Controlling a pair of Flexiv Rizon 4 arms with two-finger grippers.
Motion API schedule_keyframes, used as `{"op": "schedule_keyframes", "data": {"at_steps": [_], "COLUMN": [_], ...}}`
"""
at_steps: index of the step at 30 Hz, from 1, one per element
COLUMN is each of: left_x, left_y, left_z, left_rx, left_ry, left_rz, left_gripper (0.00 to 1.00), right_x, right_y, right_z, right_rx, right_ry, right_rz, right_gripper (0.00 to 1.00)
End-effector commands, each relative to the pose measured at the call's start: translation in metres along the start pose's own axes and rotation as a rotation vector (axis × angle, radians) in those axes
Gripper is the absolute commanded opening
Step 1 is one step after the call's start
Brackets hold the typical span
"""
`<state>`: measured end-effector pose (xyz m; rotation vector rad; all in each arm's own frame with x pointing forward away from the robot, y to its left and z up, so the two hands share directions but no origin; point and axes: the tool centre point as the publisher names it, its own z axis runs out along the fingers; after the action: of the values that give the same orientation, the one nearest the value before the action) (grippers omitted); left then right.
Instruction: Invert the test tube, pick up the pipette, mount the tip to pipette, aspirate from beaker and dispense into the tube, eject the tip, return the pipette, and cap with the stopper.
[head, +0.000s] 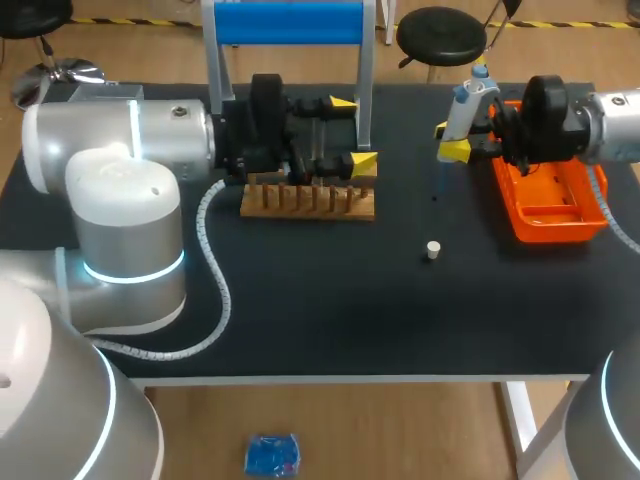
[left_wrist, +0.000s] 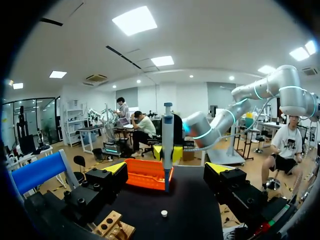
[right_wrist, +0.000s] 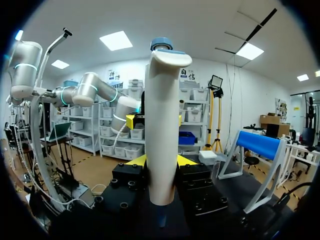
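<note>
My right gripper (head: 448, 140) is shut on the white-and-blue pipette (head: 468, 108) and holds it upright above the table, left of the orange tray (head: 548, 232). In the right wrist view the pipette (right_wrist: 162, 125) stands between the yellow-tipped fingers of my right gripper (right_wrist: 161, 161). A small white stopper (head: 433, 250) lies on the black table. My left gripper (head: 353, 133) is wide open and empty, just behind the wooden rack (head: 308, 200). Seen from the left wrist, the pipette (left_wrist: 167, 145) hangs ahead of my left gripper (left_wrist: 167, 167), with the stopper (left_wrist: 164, 213) below it. I see a clear test tube at the rack and what looks like a beaker.
A stand with a blue top bar (head: 290, 22) rises at the table's back, behind my left gripper. The orange tray (left_wrist: 145, 175) sits at the right rear. The left arm's white cable (head: 215, 270) trails over the table's left side.
</note>
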<state>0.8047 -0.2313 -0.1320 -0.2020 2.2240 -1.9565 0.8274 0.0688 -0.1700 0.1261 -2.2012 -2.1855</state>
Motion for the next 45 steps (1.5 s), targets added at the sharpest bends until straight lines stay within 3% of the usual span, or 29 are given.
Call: {"op": "schedule_keyframes", "data": {"at_steps": [1, 8, 27, 34, 45], "left_x": [0.002, 0.001, 0.002, 0.002, 0.002], "left_y": [0.003, 0.000, -0.005, -0.005, -0.005], "left_z": [-0.014, -0.015, -0.015, -0.015, -0.015], "left_rx": [0.023, 0.064, 0.052, 0.052, 0.052], "left_ry": [0.003, 0.009, -0.006, -0.006, -0.006], "left_rz": [0.005, -0.001, -0.017, -0.017, -0.017], "left_gripper": [1.00, 1.00, 1.00, 1.00, 1.00], "right_x": [0.001, 0.001, 0.001, 0.002, 0.004], "right_y": [0.000, 0.000, 0.000, -0.005, -0.002], "right_z": [0.000, 0.000, 0.000, 0.023, 0.065], "right_rx": [0.001, 0.001, 0.001, 0.055, 0.031], "right_ry": [-0.001, -0.001, -0.001, -0.032, -0.018], "right_rz": [-0.001, -0.001, -0.001, -0.006, -0.003], "right_gripper": [0.00, 0.00, 0.00, 0.00, 0.00]}}
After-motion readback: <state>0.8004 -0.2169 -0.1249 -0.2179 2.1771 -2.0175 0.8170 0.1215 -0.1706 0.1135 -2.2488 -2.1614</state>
